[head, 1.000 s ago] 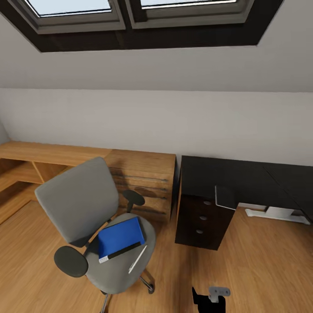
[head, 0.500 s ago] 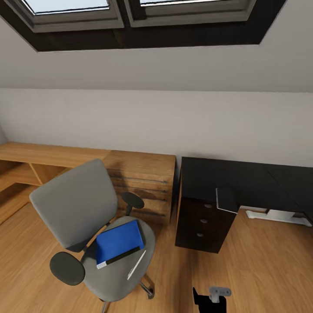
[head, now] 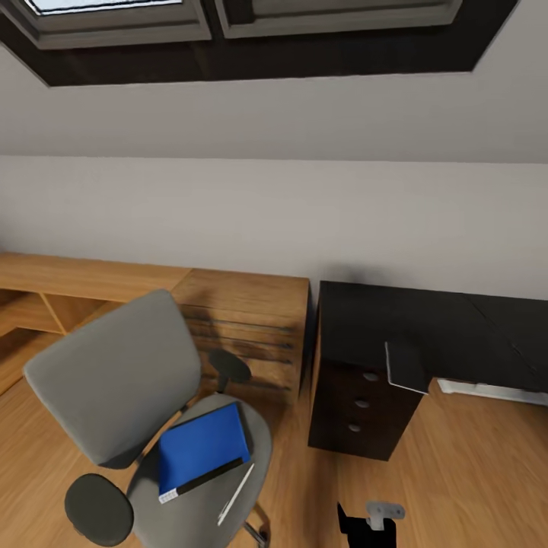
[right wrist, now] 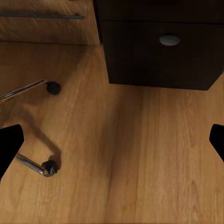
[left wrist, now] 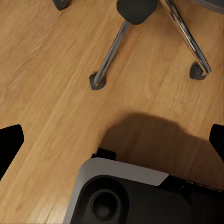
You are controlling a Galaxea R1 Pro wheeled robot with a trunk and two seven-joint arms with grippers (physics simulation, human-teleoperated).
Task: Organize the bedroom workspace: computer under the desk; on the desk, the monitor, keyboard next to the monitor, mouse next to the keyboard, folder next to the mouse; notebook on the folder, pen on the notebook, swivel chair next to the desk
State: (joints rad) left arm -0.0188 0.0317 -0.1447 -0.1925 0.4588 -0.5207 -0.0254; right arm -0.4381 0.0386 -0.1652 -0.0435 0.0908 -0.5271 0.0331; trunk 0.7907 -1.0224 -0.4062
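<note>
Bright blue flat folder (head: 202, 449) and pale pen (head: 235, 495) lay on grey padded swivel chair (head: 114, 380); glossy black worktop (head: 403, 323) held a dark notebook at its front edge; my grippers' opening couldn't be told.

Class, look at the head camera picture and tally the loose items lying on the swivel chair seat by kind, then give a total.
Blue folder: 1
Pen: 1
Total: 2, both on the swivel chair seat, the pen beside the folder's spine.
</note>
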